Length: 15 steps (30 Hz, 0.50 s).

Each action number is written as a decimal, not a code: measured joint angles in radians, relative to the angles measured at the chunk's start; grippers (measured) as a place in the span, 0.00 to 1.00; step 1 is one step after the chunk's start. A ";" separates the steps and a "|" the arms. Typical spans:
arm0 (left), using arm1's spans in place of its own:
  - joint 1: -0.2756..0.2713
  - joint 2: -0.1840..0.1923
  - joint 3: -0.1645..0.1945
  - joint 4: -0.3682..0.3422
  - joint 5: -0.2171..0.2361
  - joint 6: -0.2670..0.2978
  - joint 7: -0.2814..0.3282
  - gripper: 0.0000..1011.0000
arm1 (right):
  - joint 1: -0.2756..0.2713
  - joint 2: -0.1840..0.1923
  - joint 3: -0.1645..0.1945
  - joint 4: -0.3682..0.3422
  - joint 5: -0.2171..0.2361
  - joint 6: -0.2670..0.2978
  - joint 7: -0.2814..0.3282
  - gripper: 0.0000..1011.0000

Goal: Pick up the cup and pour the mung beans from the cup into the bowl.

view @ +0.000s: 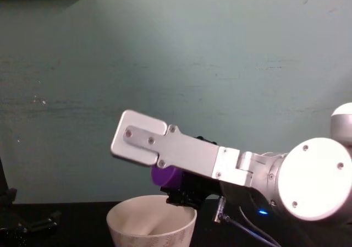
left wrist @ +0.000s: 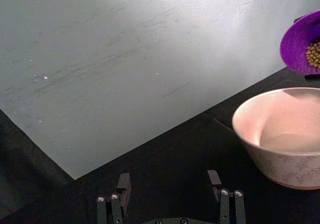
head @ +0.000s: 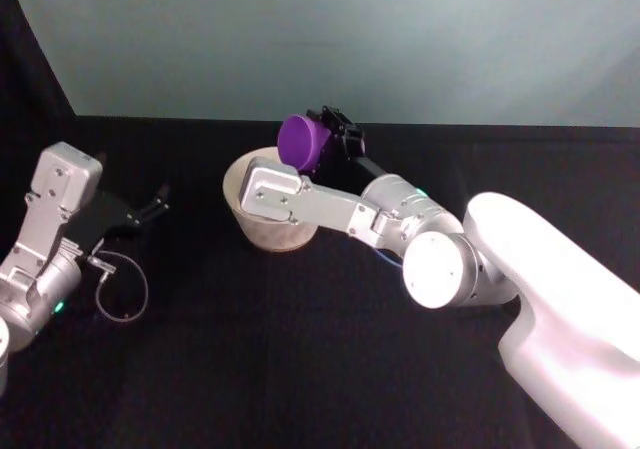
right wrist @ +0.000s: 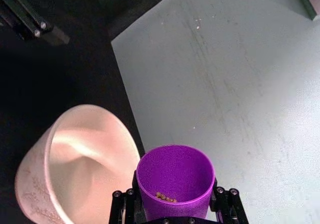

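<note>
Purple cup [view: 164, 175], partly arm-hidden, gripped by right gripper [right wrist: 174, 198] above bowl [head: 262, 231]; left gripper [left wrist: 169, 177] spread wide.

You are working in a dim scene: the black table [head: 300, 369] swallows nearly all detail, while the pale wall [head: 400, 39] behind it is evenly lit. Light falls from above, so the right arm [head: 440, 264] glares white, and the bowl [left wrist: 260, 119] glows inside, one inner side shaded. The cup [right wrist: 175, 176] is vivid, its inside softly shadowed.
</note>
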 joint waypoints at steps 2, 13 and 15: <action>0.000 0.000 0.000 0.000 0.000 0.000 0.000 0.99 | 0.006 -0.002 -0.006 0.007 -0.019 -0.002 -0.001 0.73; 0.000 0.000 0.000 0.000 0.000 0.000 0.000 0.99 | 0.025 -0.007 -0.036 0.024 -0.126 0.011 0.000 0.73; 0.000 0.000 0.000 0.000 0.000 0.000 0.000 0.99 | 0.026 -0.009 -0.040 0.025 -0.145 0.015 0.001 0.73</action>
